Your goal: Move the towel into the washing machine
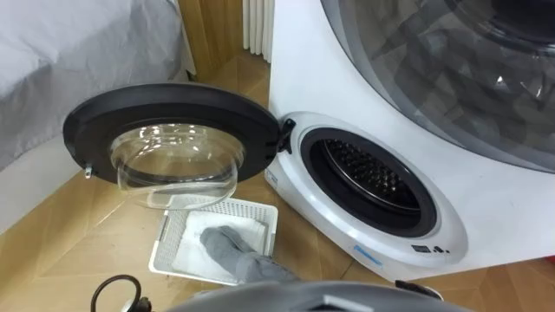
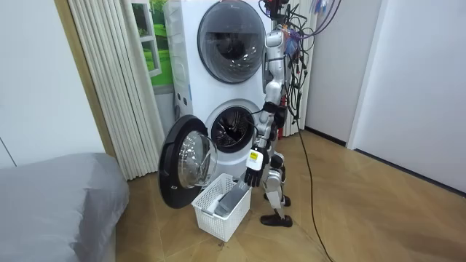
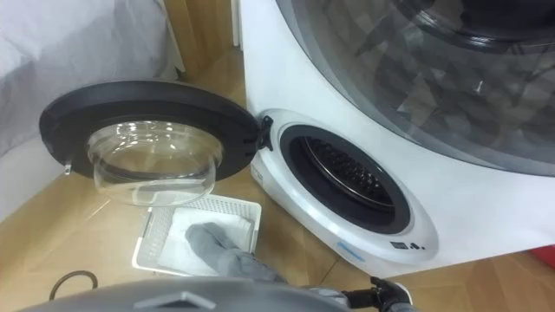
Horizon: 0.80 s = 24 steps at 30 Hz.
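**Towel half out of the basket, door wide open**

Nearest in the eye views, the grey towel [image 1: 227, 249] rises out of the white basket [image 1: 253, 206] on the floor and passes under the lower edge. The room view shows its top end. There the left hand [image 2: 252, 175] hangs above the basket's rim with its fingers open by the towel (they are small there, but the towel slants up to them). The basket sits right under the open door [image 1: 165, 97], whose glass bowl overhangs its far rim. Beyond, right of the hinge, the drum mouth [image 1: 368, 178] is unblocked. Bare floor [image 1: 303, 251] lies between the basket and the washer [image 1: 321, 78]. A grey bed [image 1: 61, 61] lies left of the door. The room view shows wide floor behind the robot.
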### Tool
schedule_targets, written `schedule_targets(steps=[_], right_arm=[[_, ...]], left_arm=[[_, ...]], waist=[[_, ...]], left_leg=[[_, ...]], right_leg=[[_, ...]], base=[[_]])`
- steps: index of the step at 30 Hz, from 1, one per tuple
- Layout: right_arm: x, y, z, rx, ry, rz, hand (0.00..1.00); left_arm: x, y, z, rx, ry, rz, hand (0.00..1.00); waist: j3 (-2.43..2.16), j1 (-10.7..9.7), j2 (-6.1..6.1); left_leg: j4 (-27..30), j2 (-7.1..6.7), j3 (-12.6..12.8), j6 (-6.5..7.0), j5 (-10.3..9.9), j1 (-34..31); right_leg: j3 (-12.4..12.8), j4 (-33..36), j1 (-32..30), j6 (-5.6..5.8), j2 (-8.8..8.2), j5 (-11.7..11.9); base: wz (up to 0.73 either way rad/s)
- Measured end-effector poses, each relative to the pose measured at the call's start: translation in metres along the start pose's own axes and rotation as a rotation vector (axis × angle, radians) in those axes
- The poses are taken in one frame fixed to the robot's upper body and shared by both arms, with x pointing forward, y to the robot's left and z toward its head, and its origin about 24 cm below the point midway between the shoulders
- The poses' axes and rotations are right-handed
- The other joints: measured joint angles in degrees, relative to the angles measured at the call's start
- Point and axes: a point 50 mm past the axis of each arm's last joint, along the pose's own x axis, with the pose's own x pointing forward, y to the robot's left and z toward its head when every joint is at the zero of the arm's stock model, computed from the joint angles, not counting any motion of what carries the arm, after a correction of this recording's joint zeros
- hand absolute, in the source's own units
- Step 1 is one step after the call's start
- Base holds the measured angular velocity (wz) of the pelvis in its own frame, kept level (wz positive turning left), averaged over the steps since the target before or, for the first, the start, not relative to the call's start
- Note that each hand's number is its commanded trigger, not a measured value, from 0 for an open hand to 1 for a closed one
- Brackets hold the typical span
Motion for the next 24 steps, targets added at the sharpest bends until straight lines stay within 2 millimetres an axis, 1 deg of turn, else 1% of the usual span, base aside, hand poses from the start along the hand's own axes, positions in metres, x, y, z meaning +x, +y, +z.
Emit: schedule_targets(steps=[7, 10, 14, 16, 20, 22, 24], right_arm=[[0.000, 0.000, 0.000, 0.008, 0.000, 0.001, 0.00], [0.000, 0.000, 0.000, 0.018, 0.001, -0.003, 0.00], [0.000, -0.001, 0.000, 0.017, -0.001, -0.007, 0.00], [0.000, -0.001, 0.003, 0.016, -0.012, -0.008, 0.00], [0.001, 0.000, 0.008, 0.017, -0.024, -0.007, 0.00], [0.001, 0.000, 0.015, 0.014, -0.045, -0.006, 0.00], [0.002, -0.002, 0.023, 0.003, -0.062, -0.010, 0.00]], left_arm=[[0.000, 0.000, 0.000, 0.000, -0.005, -0.003, 0.00], [0.000, -0.002, 0.002, 0.018, -0.012, -0.006, 0.00], [0.000, -0.002, 0.004, 0.020, -0.020, -0.006, 0.00], [0.000, 0.001, 0.011, 0.018, -0.051, 0.009, 0.00], [0.000, 0.006, 0.024, 0.015, -0.111, 0.032, 0.00], [-0.001, 0.012, 0.040, 0.008, -0.170, 0.066, 0.00], [-0.001, 0.016, 0.052, 0.002, -0.216, 0.088, 0.00]], waist=[[0.02, 0.0, 0.02], [0.09, 0.0, 0.18], [0.05, -0.1, 0.42], [0.00, -0.2, 0.65], [-0.07, -0.5, 0.90], [-0.13, -0.6, 0.80], [-0.02, -0.6, 0.83]], left_leg=[[0.0, 0.01, 0.0, 0.00, 0.0, 0.0], [0.0, 0.01, 0.0, 0.00, 0.0, 0.0], [0.0, 0.03, 0.0, 0.00, 0.0, -0.4], [0.4, 0.02, -0.1, 0.00, 0.0, -1.9], [1.1, 0.06, -0.4, 0.00, 0.0, -4.0], [2.1, 0.01, -0.8, 0.01, 0.0, -6.3], [2.6, 0.08, -0.8, 0.03, 0.1, -7.6]], right_leg=[[0.0, 0.0, 0.0, -0.01, 0.01, 0.0], [0.0, 0.0, 0.0, -0.01, 0.00, 0.0], [0.0, 0.0, -0.6, -0.02, 0.02, 0.0], [-0.6, 0.1, -1.6, -0.19, -0.06, 0.1], [-0.7, 0.2, -3.3, -0.29, -0.09, 0.2], [-0.8, 0.7, -5.5, -0.37, -0.21, 0.2], [-0.8, 1.2, -6.9, -0.39, -0.38, 0.3]], base=[[0.00], [0.00], [0.00], [0.00], [0.04], [0.05], [0.00]])
